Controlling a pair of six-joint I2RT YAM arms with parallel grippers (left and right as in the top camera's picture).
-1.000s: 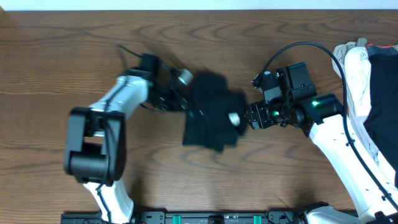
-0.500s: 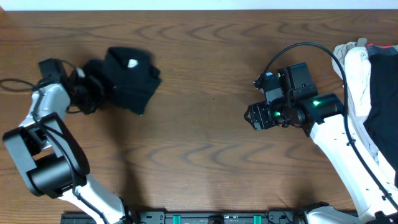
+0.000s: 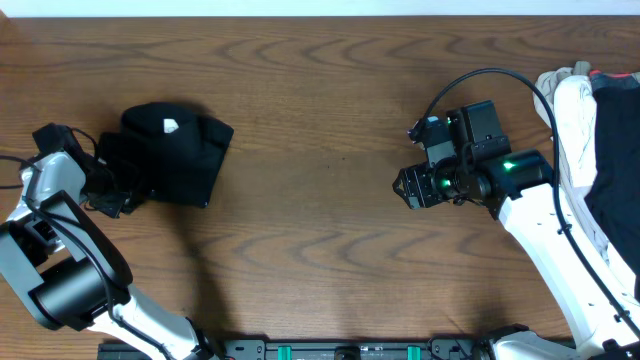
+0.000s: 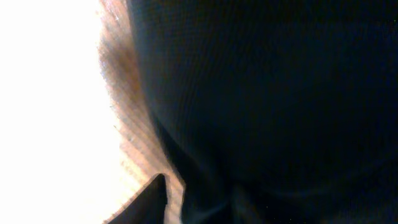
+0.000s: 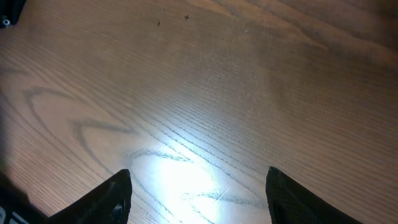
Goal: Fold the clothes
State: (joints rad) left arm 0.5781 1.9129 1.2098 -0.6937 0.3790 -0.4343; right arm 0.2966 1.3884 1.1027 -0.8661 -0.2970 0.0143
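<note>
The black shirt [image 3: 172,155] lies as a folded bundle at the far left of the wooden table, its small white neck label [image 3: 170,126] facing up. My left gripper [image 3: 108,188] is at the bundle's left edge, opening to release the fabric. In the left wrist view the black shirt [image 4: 261,106] fills most of the frame, and both finger tips show at the bottom. My right gripper [image 3: 404,188] is open and empty right of centre, far from the shirt. Its two fingers hang over bare wood in the right wrist view [image 5: 199,186].
A pile of other clothes sits at the right edge: a white garment [image 3: 570,105], a black one [image 3: 615,170] and a bit of red [image 3: 612,76]. A black cable [image 3: 500,75] loops above the right arm.
My left arm has swung from the table's centre to the far left, carrying the folded shirt with it. The right arm has stayed put.
</note>
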